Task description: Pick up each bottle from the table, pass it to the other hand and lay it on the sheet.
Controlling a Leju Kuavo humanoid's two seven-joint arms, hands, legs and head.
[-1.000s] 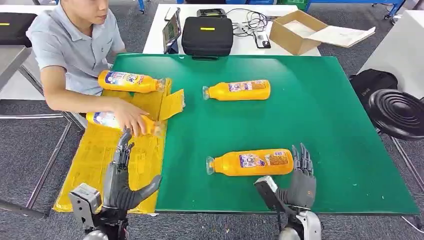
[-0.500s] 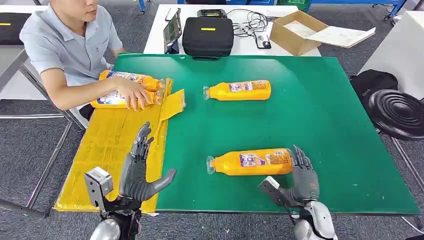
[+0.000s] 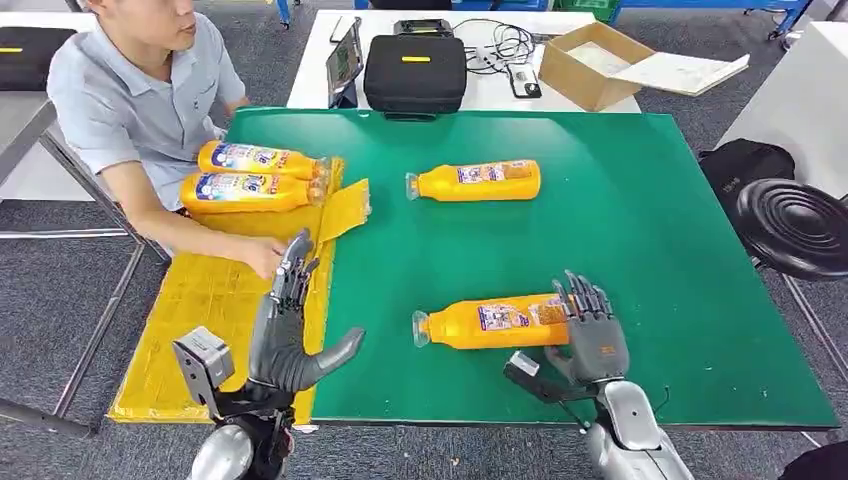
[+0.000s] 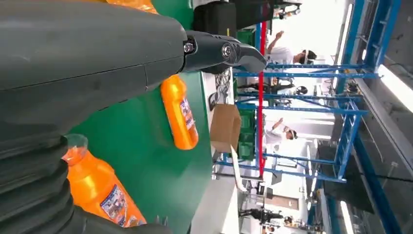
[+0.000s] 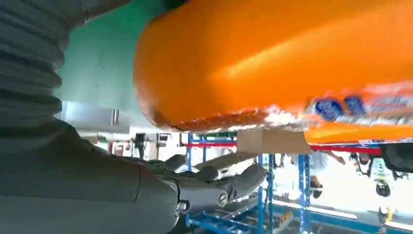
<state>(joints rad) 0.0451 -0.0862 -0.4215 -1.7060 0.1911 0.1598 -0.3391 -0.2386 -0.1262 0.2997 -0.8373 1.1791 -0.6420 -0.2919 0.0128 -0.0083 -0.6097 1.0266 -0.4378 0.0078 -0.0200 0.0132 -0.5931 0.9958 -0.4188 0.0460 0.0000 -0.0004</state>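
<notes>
Your right hand (image 3: 590,335) rests against the base end of the nearest orange bottle (image 3: 490,323), which lies flat on the green table (image 3: 660,250) at 5 o'clock; fingers spread, not yet clasping. The right wrist view shows that base close up. Your left hand (image 3: 290,330) hovers unclenched beside the yellow sheet (image 3: 200,310). Since a second ago, the person (image 3: 140,90) has set a second bottle (image 3: 250,191) beside the first (image 3: 262,159).
</notes>
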